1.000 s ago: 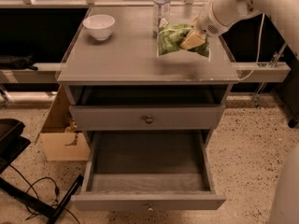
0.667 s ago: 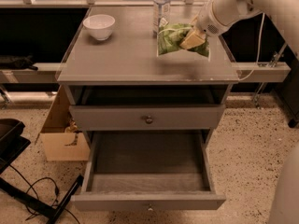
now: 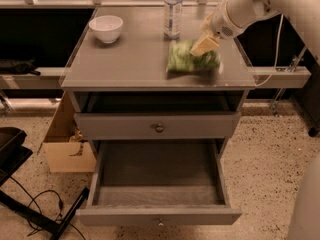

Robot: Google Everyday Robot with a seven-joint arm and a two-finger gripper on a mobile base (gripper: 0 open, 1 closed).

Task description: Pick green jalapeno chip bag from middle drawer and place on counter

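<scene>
The green jalapeno chip bag (image 3: 192, 59) lies blurred on the right part of the counter (image 3: 125, 59), near its front edge. My gripper (image 3: 205, 45) hangs just over the bag's top right part, at the end of the white arm that reaches in from the upper right. The gripper is open and the bag sits below it. The middle drawer (image 3: 160, 216) is pulled fully out at the bottom of the cabinet, and its dark inside holds nothing.
A white bowl (image 3: 106, 28) stands at the counter's back left and a water bottle (image 3: 173, 11) at the back middle. The drawer with a round knob (image 3: 159, 128) above is shut. A cardboard box (image 3: 65, 144) and black stand legs (image 3: 30, 209) lie on the floor left.
The bag has dropped from the gripper's grasp down onto the counter. The gripper has stayed almost where it was.
</scene>
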